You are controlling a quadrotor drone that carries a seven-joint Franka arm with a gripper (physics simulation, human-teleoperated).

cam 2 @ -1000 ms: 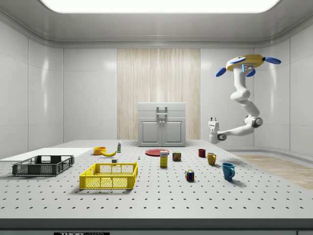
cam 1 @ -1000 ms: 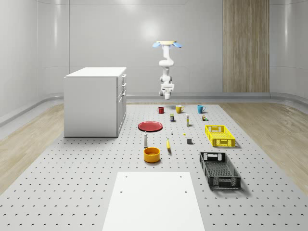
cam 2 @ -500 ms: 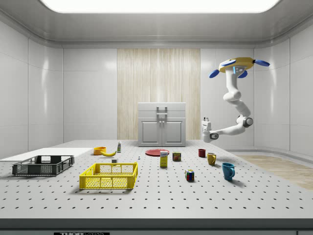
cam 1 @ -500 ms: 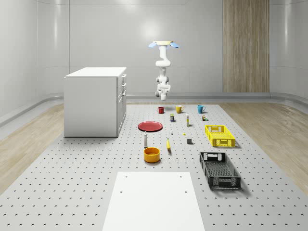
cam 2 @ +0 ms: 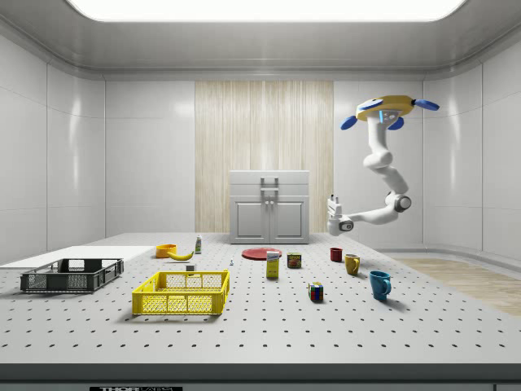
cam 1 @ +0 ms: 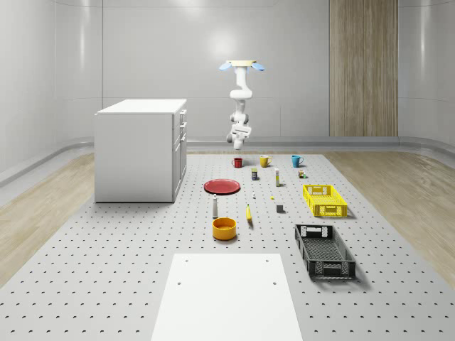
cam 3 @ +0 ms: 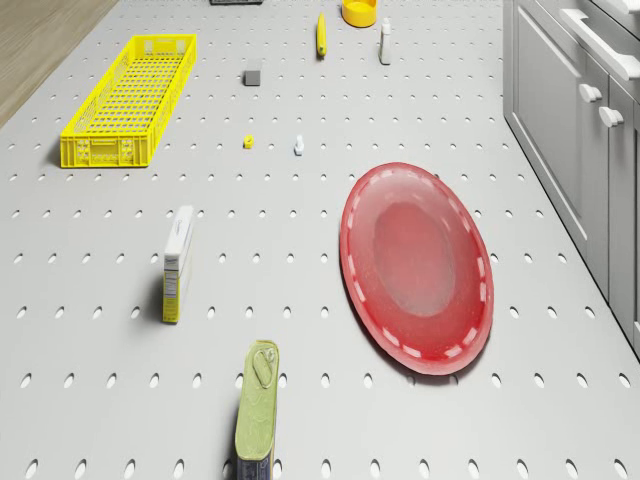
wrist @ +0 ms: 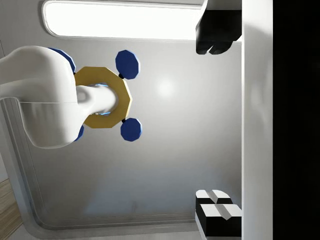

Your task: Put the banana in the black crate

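Observation:
The yellow banana [cam 1: 249, 213] lies on the perforated table between the orange bowl [cam 1: 224, 227] and a small grey block; it also appears as the banana [cam 2: 181, 255] and the banana [cam 3: 321, 33]. The black crate [cam 1: 324, 250] stands near the front on the whole-scene view's right, and the black crate [cam 2: 72, 274] sits at the side view's left. The drone [cam 1: 242, 65] hovers high over the table's far end, above the mugs. My gripper [cam 2: 332, 201] hangs well above the red mug, far from the banana. In the wrist view my gripper [wrist: 220, 125] is open, fingertips [wrist: 217, 35] wide apart, holding nothing.
A yellow crate [cam 1: 324, 199] sits behind the black one. A red plate [cam 3: 417, 265], a can [cam 3: 258, 410] and a small box [cam 3: 178, 262] lie below the drone. A grey cabinet [cam 1: 142, 149] stands on the whole-scene view's left, and a white board [cam 1: 226, 295] lies at the front.
The drone has shifted toward the side view's left and slightly toward the whole-scene view's left. The arm and gripper moved with it, still high above the mugs.

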